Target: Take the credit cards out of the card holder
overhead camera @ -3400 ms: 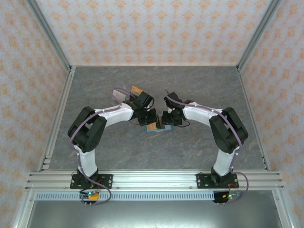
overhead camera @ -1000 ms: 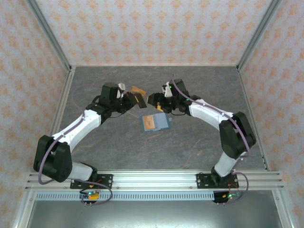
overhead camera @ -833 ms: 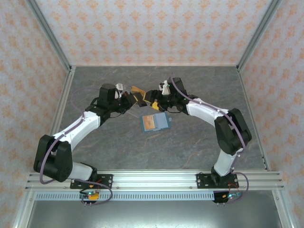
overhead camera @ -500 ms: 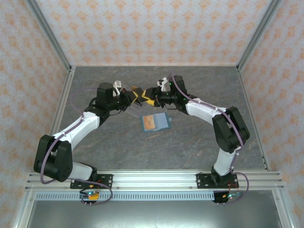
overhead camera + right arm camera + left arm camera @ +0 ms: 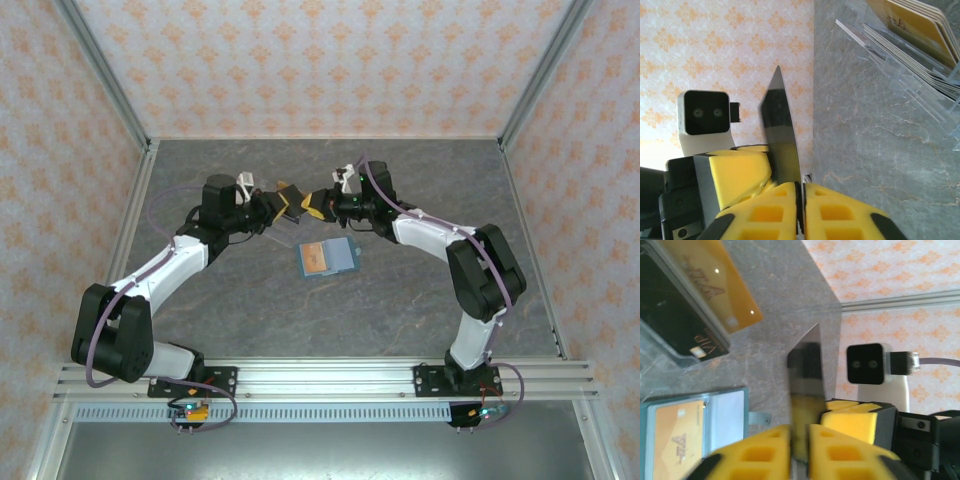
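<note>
- The dark card [image 5: 807, 365] is in the air between the two arms, with its broad face showing. It is above the desk [image 5: 400, 300] and near the clear tray [image 5: 905, 80], which carries several cards.
- The right fingers [image 5: 840, 210] are pressed tight on one end of it. The left fingers [image 5: 760, 455] stand narrow with the card in their gap, but the gap looks wider than the card (so I judge that they do not press it).
- Risk: only one pair of fingers holds a smooth, glossy card, and only by a small part. If the right arm turns or moves fast, the card can pivot between the fingers, or slip out and fall to the desk.
- Risk: the two pairs of fingers are just beside each other. If the left arm draws away sideways instead of straight back, it can catch the card and pull it askew.
- The card holder [image 5: 342, 257] lies open on the desk, nearer the arm bases, with an orange card [image 5: 677, 445] in its pocket. Nothing pins it, so a dropped card can land on it and push it.
</note>
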